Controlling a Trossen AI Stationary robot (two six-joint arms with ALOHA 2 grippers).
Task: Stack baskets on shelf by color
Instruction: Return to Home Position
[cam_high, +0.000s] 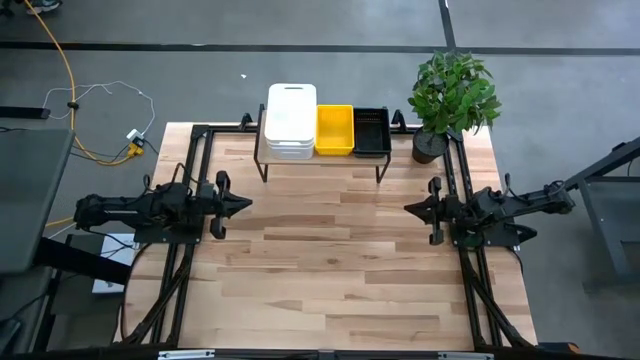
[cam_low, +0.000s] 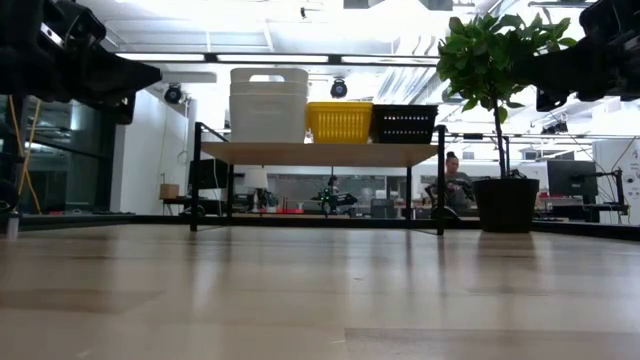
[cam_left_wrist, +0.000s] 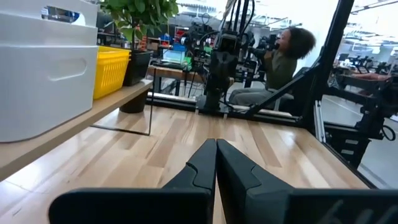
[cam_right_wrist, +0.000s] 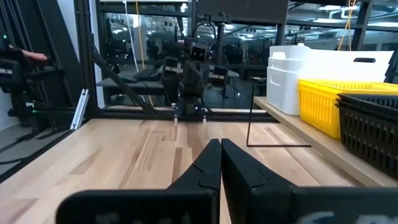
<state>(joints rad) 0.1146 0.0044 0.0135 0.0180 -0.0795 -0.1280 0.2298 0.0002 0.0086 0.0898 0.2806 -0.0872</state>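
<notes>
The shelf (cam_high: 320, 160) stands at the table's far edge on thin black legs. On its top sit stacked white baskets (cam_high: 291, 121), a yellow basket (cam_high: 334, 130) and a black basket (cam_high: 371, 131), side by side; in the low view the white stack (cam_low: 268, 104), the yellow (cam_low: 339, 121) and the black (cam_low: 404, 123) rest on the shelf top (cam_low: 320, 153). My left gripper (cam_high: 246, 204) hovers at the table's left side, shut and holding nothing. My right gripper (cam_high: 408, 208) hovers at the right side, shut and holding nothing.
A potted plant (cam_high: 451, 98) stands on the table's far right corner beside the shelf. A wide stretch of bare wooden tabletop (cam_high: 330, 260) lies between the arms and toward the near edge. A person (cam_left_wrist: 283, 59) sits beyond the table's right side.
</notes>
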